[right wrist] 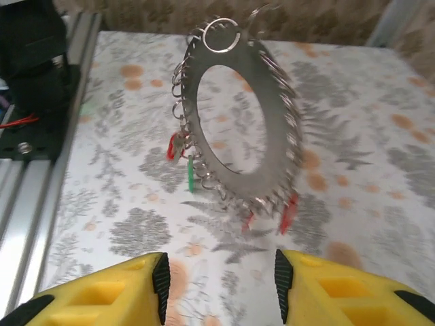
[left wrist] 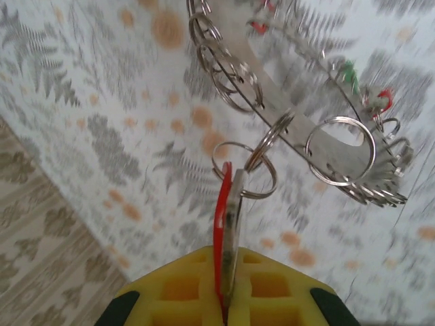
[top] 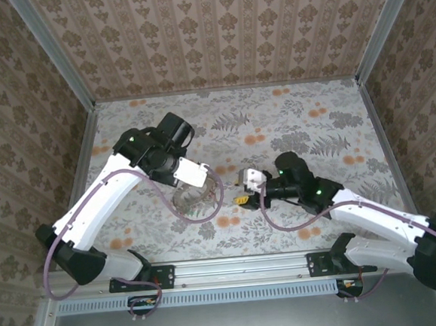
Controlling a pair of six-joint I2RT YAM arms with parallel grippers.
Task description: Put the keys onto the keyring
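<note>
Red key (left wrist: 223,224) sits pinched in the tightly closed left gripper (left wrist: 224,305), the keyring (left wrist: 272,88) dangling toward one o'clock; the right gripper (right wrist: 221,285), half-parted and empty, should approach its twelve o'clock slowly, avoiding swing.

Your yellow-padded left gripper (left wrist: 228,299) is clamped tight, white left arm (top: 103,187) bent inward; your yellow-padded right gripper (right wrist: 221,278) faces it, jaws apart.

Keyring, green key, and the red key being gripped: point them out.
keyring (right wrist: 238,187), right wrist view, lower metal band.
green key (right wrist: 191,175), right wrist view, plastic head.
red key (left wrist: 221,224), left wrist view, red head's edge.
</note>
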